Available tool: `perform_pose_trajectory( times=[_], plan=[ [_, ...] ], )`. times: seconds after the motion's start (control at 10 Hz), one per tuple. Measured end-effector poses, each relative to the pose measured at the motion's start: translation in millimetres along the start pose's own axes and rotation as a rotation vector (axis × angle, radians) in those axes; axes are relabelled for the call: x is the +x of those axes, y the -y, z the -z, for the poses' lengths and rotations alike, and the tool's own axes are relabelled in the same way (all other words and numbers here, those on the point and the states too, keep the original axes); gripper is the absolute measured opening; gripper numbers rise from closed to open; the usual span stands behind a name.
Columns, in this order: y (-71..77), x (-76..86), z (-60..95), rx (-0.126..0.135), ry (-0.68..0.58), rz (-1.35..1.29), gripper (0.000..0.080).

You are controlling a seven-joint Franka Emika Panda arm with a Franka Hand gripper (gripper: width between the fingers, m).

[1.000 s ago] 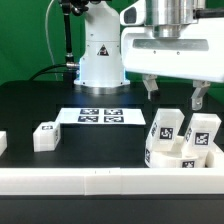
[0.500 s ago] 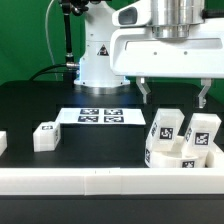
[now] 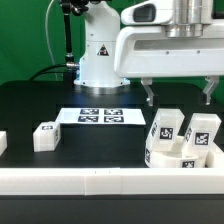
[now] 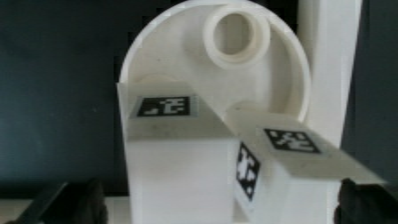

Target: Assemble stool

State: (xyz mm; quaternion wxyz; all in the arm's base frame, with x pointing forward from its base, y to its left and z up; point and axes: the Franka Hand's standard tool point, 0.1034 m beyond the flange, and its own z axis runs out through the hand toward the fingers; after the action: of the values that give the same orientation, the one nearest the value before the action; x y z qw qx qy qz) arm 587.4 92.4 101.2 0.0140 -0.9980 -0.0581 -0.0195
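The stool's round white seat lies at the exterior view's right, against the front rail. Two tagged white legs stand up on it. A loose tagged leg lies at the left, and another white part shows at the left edge. My gripper hovers open and empty just above the standing legs. In the wrist view the seat, with a round hole, and the tagged legs lie between my dark fingertips; my gripper touches nothing.
The marker board lies flat mid-table in front of the robot's white base. A long white border rail runs along the front edge. The table top is black.
The hand has turned over the seat, so the two fingers now show farther apart and more level. It stays open. The parts have not moved.
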Motion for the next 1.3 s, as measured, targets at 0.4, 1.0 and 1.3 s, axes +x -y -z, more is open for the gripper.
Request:
perform_pose_trajectory(
  times=[0.4, 1.0, 1.3],
  plan=[
    [-1.9, -0.9, -0.6, -0.013, 0.008, 0.284, 0.0649],
    [-8.5, 0.3, -3.2, -0.057, 0.040, 0.831, 0.0649],
    [-16.3, 0.9, -2.8, -0.067, 0.049, 0.991, 0.0649]
  ],
)
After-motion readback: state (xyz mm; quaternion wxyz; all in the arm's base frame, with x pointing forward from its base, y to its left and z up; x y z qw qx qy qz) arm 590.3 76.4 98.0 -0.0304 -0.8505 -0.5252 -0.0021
